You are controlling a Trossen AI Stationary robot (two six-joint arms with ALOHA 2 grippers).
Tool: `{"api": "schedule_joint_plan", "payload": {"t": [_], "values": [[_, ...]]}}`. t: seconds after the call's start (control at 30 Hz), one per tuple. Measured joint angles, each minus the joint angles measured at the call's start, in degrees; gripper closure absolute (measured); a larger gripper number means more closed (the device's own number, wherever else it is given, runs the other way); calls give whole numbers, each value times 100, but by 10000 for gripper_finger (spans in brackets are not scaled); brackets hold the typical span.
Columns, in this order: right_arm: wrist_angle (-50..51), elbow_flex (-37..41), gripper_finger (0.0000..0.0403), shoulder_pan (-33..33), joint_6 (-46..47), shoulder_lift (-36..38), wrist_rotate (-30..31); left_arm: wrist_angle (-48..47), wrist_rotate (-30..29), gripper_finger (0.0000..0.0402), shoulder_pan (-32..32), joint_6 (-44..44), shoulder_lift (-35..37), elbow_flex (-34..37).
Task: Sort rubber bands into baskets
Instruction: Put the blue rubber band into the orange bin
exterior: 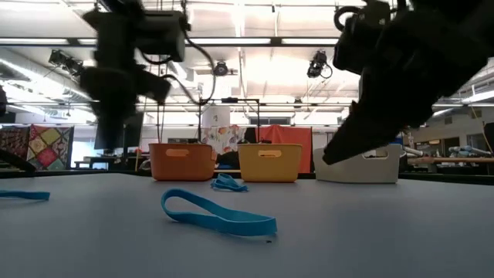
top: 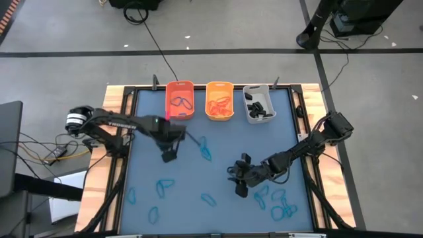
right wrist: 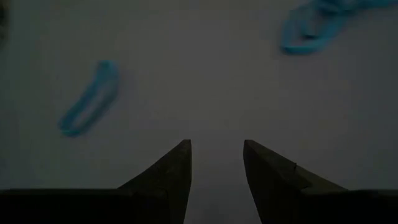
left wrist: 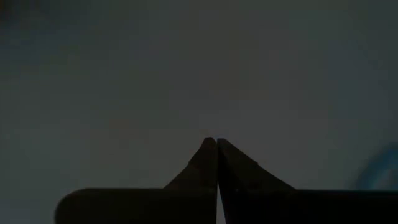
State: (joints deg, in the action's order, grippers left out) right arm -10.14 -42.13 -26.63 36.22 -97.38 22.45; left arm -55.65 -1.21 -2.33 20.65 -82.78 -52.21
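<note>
Three baskets stand in a row at the table's far edge: an orange basket (top: pixel 180 100) with blue bands, a yellow-orange basket (top: pixel 219 100) with orange bands, and a grey-white basket (top: pixel 258 103) with black bands. Several blue rubber bands (top: pixel 206 151) lie loose on the blue table. My left gripper (top: pixel 169 157) is shut and empty, pointing down over bare table left of centre; its wrist view (left wrist: pixel 216 142) shows mat and part of a blue band at the right edge. My right gripper (top: pixel 240 190) is open and empty above the table right of centre; a blue band (right wrist: pixel 90 99) lies ahead of its fingers (right wrist: pixel 216 144).
More blue bands lie near the front left (top: pixel 164 188) and in a cluster at the front right (top: pixel 281 205). One long blue band (exterior: pixel 218 215) lies close to the low camera. Wooden table rims (top: pixel 112 152) run along both sides.
</note>
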Motion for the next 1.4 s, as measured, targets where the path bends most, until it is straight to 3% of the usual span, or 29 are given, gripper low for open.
{"api": "schedule_joint_plan", "payload": {"t": [0.2,0.57,0.87,1.23,1.4], "values": [[555,0,245,-139,881,0,630,596,900,395,1246,992,-4,380],[765,0,245,-517,1360,0,1172,1915,797,394,2622,2303,-31,520],[833,0,245,-505,1173,0,1292,1633,620,385,2787,2900,-32,532],[886,0,245,-523,1017,0,1246,1659,343,292,3195,3033,-333,600],[873,2,245,-509,975,0,1246,1648,338,280,3203,2971,-673,679]]}}
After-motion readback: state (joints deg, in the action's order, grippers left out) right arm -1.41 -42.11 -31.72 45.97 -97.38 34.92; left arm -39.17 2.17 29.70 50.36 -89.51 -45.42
